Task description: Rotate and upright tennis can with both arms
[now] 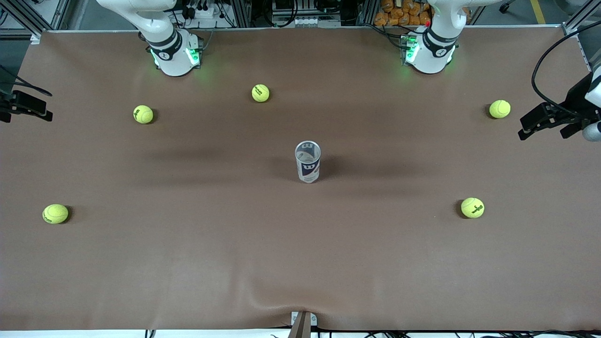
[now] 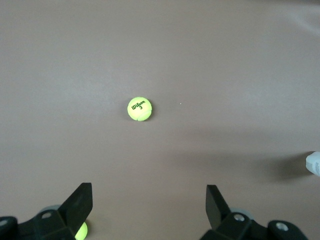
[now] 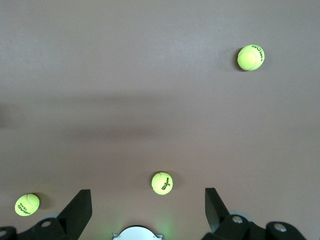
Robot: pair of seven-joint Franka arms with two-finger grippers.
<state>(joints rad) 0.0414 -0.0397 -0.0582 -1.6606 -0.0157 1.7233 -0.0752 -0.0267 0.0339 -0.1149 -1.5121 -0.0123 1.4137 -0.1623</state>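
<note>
The tennis can [image 1: 308,162] stands upright in the middle of the table, its silvery rim on top and its navy band with the white W facing the front camera. Only a sliver of the can [image 2: 314,163] shows in the left wrist view. My left gripper [image 1: 543,127] [image 2: 149,202] hangs open and empty over the edge of the table at the left arm's end. Over the right arm's end, my right gripper [image 1: 26,111] [image 3: 148,202] is also open and empty. Both are well away from the can.
Several yellow tennis balls lie scattered on the brown table [image 1: 188,263]: one [image 1: 260,93] near the bases, one [image 1: 472,207] [image 2: 139,109] and one [image 1: 499,109] toward the left arm's end, two others [image 1: 143,114] [image 1: 55,213] toward the right arm's end.
</note>
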